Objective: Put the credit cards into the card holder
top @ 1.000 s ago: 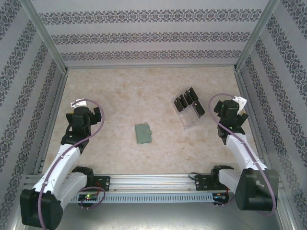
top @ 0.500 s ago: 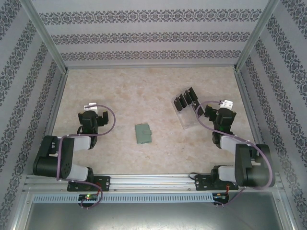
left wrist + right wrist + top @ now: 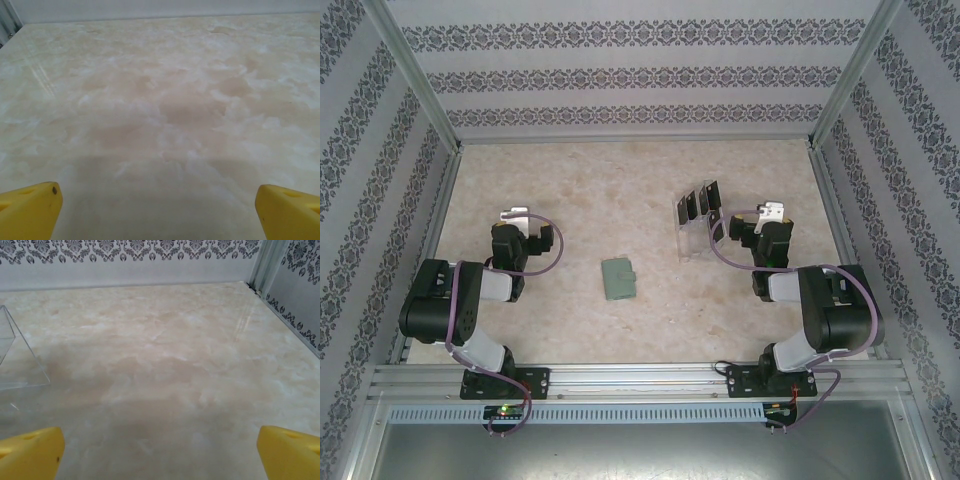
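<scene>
The left end effector [image 3: 525,233] and right end effector [image 3: 750,232] are hovering spread wide and empty over the counter [image 3: 620,180]. The green card holder [image 3: 618,278] is lying closed between them, and the black credit cards [image 3: 698,203] are standing in a clear rack [image 3: 690,240] beside the right one.

Lab rig: wallpapered walls [image 3: 640,75], aluminium frame [image 3: 415,80]
</scene>
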Tool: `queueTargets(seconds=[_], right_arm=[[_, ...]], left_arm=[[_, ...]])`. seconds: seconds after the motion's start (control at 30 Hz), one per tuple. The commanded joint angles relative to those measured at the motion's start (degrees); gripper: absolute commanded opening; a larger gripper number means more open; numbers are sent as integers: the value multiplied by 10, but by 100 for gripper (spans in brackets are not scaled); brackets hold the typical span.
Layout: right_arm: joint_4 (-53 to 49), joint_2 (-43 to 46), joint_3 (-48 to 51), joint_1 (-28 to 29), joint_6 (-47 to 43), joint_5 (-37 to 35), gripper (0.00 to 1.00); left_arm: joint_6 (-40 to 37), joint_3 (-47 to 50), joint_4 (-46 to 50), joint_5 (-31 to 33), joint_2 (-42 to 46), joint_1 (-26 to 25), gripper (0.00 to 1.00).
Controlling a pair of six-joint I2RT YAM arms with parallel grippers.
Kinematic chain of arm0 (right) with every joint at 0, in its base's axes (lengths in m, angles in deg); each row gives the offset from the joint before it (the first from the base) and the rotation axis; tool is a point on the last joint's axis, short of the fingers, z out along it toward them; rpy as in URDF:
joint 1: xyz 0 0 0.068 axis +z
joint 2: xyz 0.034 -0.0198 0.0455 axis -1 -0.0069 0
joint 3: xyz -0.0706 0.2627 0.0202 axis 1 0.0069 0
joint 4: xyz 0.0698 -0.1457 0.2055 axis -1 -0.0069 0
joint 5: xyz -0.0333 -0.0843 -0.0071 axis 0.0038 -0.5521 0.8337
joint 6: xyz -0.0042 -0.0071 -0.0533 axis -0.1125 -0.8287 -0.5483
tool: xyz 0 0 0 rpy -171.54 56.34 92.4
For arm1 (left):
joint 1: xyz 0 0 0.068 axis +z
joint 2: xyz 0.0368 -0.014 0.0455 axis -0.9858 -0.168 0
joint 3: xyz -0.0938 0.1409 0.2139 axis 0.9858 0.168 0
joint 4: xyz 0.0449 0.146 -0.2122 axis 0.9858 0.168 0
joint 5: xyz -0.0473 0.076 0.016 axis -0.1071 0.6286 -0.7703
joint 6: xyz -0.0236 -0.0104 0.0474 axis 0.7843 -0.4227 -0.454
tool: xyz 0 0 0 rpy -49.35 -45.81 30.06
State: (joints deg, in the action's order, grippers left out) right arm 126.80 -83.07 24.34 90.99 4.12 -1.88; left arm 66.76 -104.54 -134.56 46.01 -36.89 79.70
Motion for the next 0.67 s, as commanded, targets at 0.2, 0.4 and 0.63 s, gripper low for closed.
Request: queueTargets(seconds=[0.2,0.4,0.63], right_arm=[[0,10,-5,10,-5,-5,98],[-22,7,-17,-7,-6,54,98],[-15,10,-12,-6,-9,54,98]], left_arm=[[1,-7,-8,-15,1,7,100],[2,-9,-5,-15,1,8,100],[1,-8,-7,-16,1,8,100]])
